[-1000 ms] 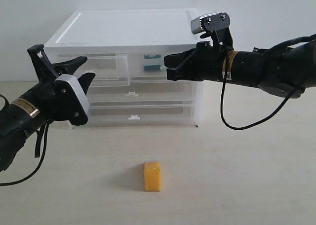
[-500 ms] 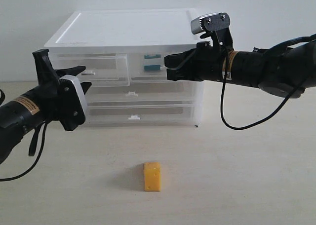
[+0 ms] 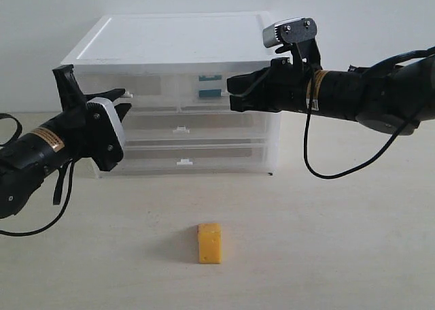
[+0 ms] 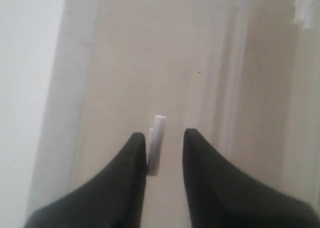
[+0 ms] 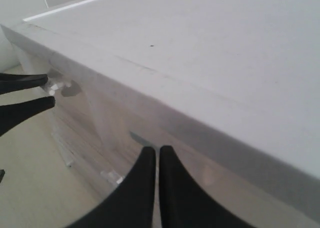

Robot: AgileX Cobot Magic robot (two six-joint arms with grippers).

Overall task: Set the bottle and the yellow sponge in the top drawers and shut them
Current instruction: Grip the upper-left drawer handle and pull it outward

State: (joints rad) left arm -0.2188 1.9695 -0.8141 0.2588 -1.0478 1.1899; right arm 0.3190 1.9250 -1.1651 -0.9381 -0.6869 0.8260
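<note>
- Your left gripper is at the front of the top left drawer, level with its handle; the left wrist view shows the gripper spread, both black fingers apart
- The small white handle stands between those fingers, against one of them and clear of the other; not pinched
- The top left drawer looks flush with the front of the cabinet; I cannot tell whether it is fully seated
- Your right gripper is up against the face of the top right drawer, just under the cabinet's white top; in the right wrist view it is pressed together, only a thin slit between the tips; nothing visible in it
- The bottle shows teal through the translucent front of the top right drawer, lying inside; just beside your right gripper's tips, with the drawer front between them
- The yellow sponge stands on the table, out in front of the cabinet, roughly midway between your two arms; well apart from both grippers and lower than either; nothing touches it
</note>
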